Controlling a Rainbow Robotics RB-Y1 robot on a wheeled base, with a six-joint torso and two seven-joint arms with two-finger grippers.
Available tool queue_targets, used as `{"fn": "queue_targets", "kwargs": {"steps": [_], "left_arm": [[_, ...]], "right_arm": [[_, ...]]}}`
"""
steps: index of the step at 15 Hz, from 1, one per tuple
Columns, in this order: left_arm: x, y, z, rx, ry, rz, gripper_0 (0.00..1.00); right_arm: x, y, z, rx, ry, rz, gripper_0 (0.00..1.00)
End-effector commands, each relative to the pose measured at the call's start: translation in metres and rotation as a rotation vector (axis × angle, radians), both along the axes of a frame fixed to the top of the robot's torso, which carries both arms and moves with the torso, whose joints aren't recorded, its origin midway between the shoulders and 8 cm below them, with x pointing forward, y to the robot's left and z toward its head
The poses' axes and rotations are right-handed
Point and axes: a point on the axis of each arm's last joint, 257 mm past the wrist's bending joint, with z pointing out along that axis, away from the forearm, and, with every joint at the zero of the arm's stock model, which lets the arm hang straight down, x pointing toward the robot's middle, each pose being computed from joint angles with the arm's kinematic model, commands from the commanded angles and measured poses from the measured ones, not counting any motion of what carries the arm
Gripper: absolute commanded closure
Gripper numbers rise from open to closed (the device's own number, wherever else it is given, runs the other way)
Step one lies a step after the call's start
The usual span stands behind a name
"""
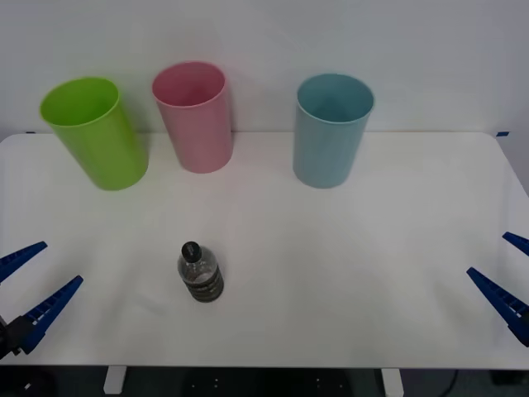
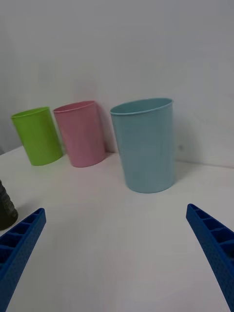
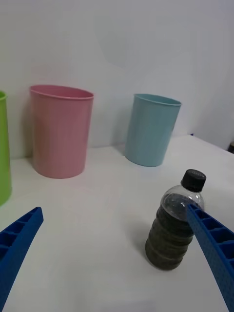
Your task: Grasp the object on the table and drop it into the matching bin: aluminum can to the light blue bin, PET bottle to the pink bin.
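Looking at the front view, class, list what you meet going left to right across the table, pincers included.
left pincer → lime green bin → pink bin → PET bottle → light blue bin → right pincer

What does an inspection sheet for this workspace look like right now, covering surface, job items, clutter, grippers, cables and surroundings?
Surface: white table, flat, rounded corners.
Job's things: PET bottle upright near the front, left of centre, black cap on; pink bin and light blue bin upright along the far edge, apart from each other.
Clutter: lime green bin at far left, beside the pink one.
Grippers: left gripper open at the front left edge, holding nothing; right gripper open at the front right edge, holding nothing.
Cables: a dark one below the table's front edge, at right.
Surroundings: plain pale wall behind the bins.
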Motion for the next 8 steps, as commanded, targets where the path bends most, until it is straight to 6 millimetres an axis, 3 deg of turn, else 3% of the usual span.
{"fn": "queue_targets", "kwargs": {"steps": [1, 8], "left_arm": [[-0.005, -0.004, -0.01, 0.007, 0.02, -0.004, 0.0], [-0.018, -0.033, -0.048, 0.076, 0.068, -0.06, 0.0]], "right_arm": [[0.0, 0.0, 0.0, 0.0, 0.0, 0.0, 0.0], [0.0, 0.0, 0.0, 0.0, 0.0, 0.0, 0.0]]}}
